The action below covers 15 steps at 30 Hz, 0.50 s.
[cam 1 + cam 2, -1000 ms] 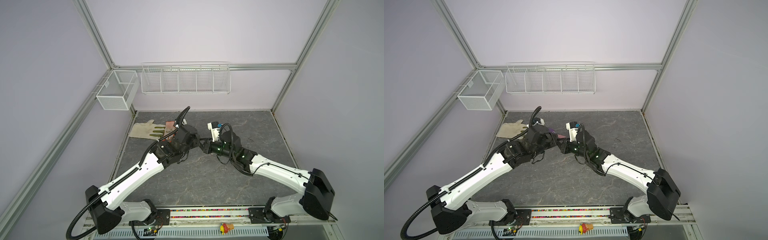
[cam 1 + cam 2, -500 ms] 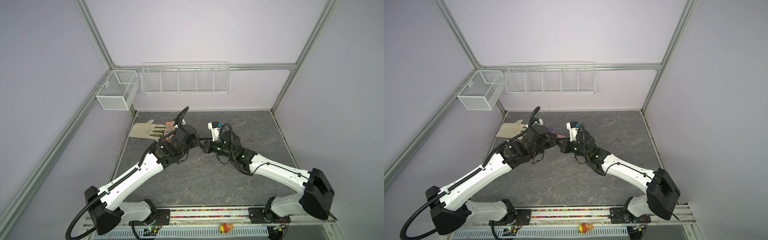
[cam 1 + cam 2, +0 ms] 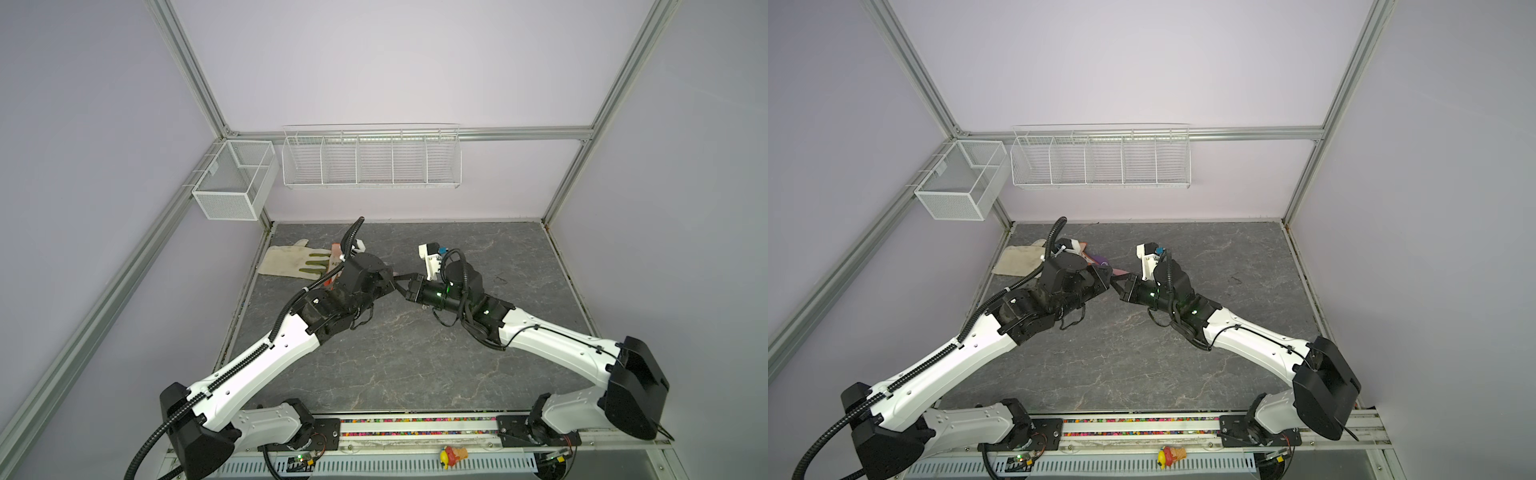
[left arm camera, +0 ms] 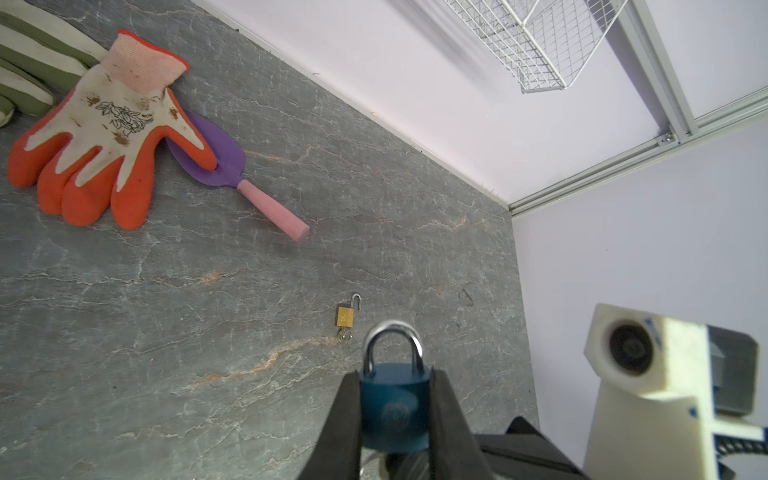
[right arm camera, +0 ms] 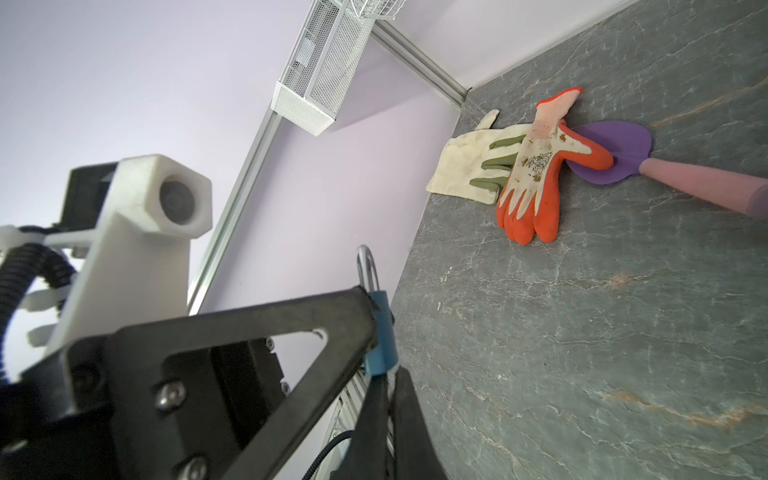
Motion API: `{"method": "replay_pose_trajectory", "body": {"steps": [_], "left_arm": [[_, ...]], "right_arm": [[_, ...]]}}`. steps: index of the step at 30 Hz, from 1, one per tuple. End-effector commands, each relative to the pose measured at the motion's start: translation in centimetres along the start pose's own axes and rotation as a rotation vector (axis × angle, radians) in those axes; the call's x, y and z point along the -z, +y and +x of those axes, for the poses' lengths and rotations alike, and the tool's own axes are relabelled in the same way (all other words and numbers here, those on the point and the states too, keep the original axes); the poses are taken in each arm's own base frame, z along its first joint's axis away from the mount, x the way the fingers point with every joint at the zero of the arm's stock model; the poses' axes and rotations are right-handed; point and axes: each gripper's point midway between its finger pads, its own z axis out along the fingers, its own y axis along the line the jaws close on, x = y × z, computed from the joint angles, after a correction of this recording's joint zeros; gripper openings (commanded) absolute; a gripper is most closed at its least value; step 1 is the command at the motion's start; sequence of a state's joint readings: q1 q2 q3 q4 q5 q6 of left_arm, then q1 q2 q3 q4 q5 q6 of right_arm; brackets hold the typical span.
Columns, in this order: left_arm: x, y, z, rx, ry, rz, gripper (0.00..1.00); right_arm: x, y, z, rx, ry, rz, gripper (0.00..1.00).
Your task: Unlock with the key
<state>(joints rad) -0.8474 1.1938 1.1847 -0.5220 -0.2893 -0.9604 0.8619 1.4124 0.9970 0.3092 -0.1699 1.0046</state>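
Between the left hand's [image 4: 395, 376] fingers [image 4: 345, 415] sits a blue, silver-shackled padlock [image 4: 392, 409].

An orange-and-white coated work glove [image 4: 104, 137] lay flat on the grey marbled table [image 4: 166, 332]. Its thumb covered the blade of a purple trowel with a pink handle [image 4: 224, 160], and it partly overlapped the green-striped fingers of a cream canvas glove [image 5: 469, 166]. A white mesh basket [image 3: 232, 183] and a long white wire rack [image 3: 370, 160] hung on the walls.

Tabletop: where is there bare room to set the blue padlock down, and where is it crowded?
Bare: near tabletop between left arm, right arm and front rail; also the far right corner. Crowded: far left, gloves and trowel; centre, a small brass padlock.
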Motion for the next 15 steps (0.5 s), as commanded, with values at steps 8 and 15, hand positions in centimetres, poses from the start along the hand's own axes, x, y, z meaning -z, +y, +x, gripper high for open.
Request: {"method": "replay_pose_trajectory", "body": {"steps": [8,15], "left_arm": [[0.6,-3.3,4.2,0.147,0.183,0.233,0.0],[0.7,-3.7,4.0,0.168,0.174,0.26,0.0]], "right_arm": [[1.1,7.2,-2.7,-0.089,-0.082,-0.291,0.06],[1.4,8.4,-2.4,-0.079,-0.082,-0.323,0.06]]}}
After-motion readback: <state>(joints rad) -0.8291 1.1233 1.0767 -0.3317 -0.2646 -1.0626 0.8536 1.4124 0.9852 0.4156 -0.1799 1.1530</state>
